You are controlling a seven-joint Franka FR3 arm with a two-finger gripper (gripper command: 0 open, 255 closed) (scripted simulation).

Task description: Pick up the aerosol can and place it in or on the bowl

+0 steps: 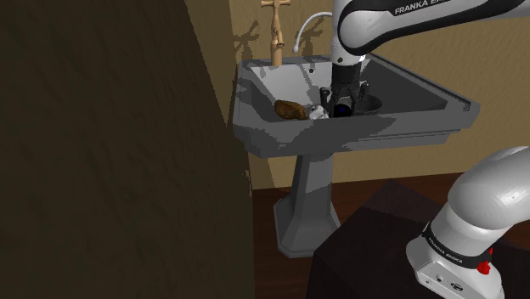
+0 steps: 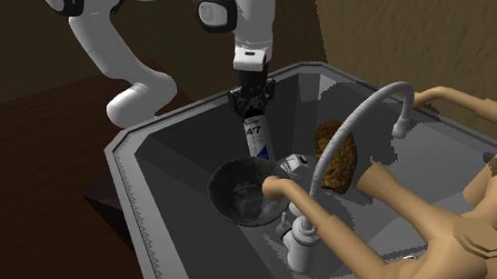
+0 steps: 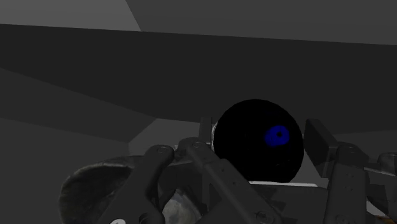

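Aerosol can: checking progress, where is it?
In the second exterior view the aerosol can is held upright by the gripper inside the sink, at the far rim of the bowl, left of the brown lump.

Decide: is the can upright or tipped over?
Upright. The can stands nearly vertical in the jaws, its base down near the bowl.

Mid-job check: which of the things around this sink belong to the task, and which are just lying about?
Belongs to the job:
- aerosol can, clasped in the gripper
- dark bowl, the target

Just lying about:
- brown lump in the basin
- small white object beside it
- tan taps
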